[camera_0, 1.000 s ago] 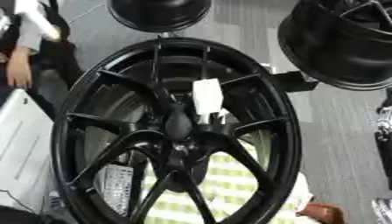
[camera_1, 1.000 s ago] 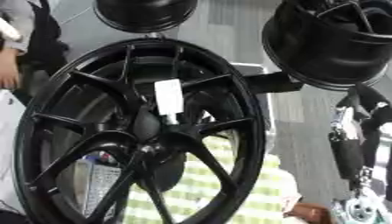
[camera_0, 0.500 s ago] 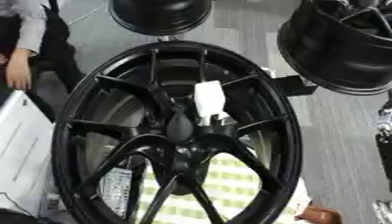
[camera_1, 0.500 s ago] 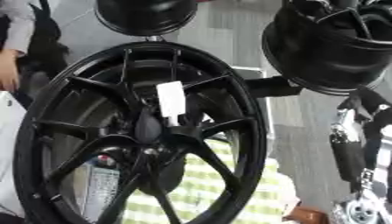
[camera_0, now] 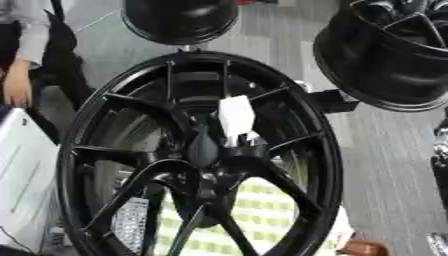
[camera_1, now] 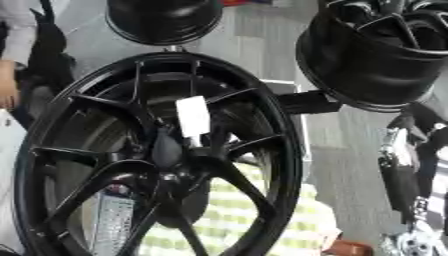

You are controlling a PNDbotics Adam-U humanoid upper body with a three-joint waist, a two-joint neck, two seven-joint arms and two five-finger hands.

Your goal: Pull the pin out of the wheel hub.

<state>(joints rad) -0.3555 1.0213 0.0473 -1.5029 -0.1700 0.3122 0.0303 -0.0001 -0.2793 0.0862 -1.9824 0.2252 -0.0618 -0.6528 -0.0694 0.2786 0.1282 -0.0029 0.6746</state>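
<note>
A large black spoked wheel fills the middle of both views, lying flat with its face turned up, which puts the hub squarely in reach. Where the spokes meet sits a dark, rounded, teardrop-shaped piece that is probably the pin to be pulled, though its outline blends into the black hub and I cannot be sure. Just to its right and a little farther up, a white block stands up above the spokes.

Through the lower spokes a green-and-white checked cloth shows under the wheel, and a perforated grey strip sits at the near left. Two more black wheels stand beyond: one at the far centre, one at the far right.

The right robot hand is not clearly visible; only black and silver arm parts show along the right edge of the right eye view, so whether its fingers are spread or curled cannot be told. The left robot hand appears in neither view. By my judgement the pull has not begun: nothing touches the hub, and a robot hand must first reach the centre.
</note>
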